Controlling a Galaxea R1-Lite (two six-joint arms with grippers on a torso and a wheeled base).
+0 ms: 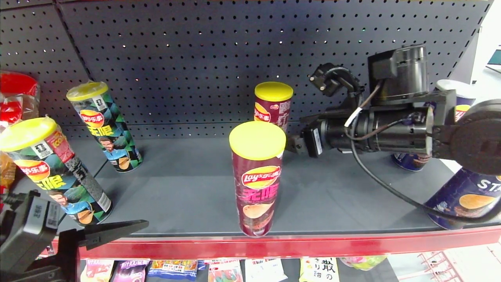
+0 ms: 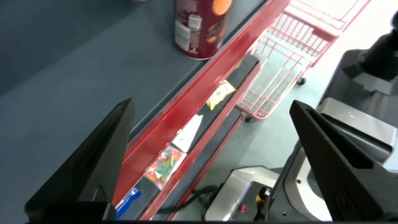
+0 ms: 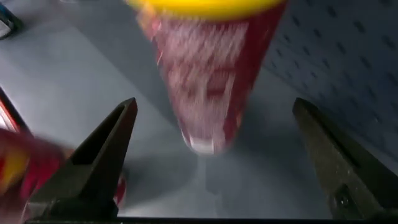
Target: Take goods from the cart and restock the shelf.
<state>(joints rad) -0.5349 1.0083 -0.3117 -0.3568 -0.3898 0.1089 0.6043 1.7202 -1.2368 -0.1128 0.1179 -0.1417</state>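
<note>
Maroon cardboard crisp tube with a yellow plastic lid (image 1: 257, 184) stands upright at the front edge of the grey metal shelf (image 1: 188, 188), just behind its glossy red lip (image 1: 274, 244), about midway along. Below that lip hangs a row of small coloured snack packets (image 1: 225, 270). The left gripper (image 2: 211, 109) sits off the front-left corner, about level with the shelf board, its black jaws spread wide with nothing between them. Past it, a red wire cart (image 2: 298, 56) stands on the pale floor beside the shelf unit. At the left end, two green-and-black patterned tubes with yellow lids stand one near the front (image 1: 54, 172) and one nearer the back (image 1: 105, 125). A dark blue tube (image 1: 465, 199) stands at the right end. Farther in, the right gripper (image 3: 214, 102) reaches in from the right with its jaws parted, facing a second maroon yellow-lidded tube (image 1: 273, 105), which stands upright near the back edge, apart from both fingers. Behind everything rises a dark grey perforated metal back panel (image 1: 195, 58).
</note>
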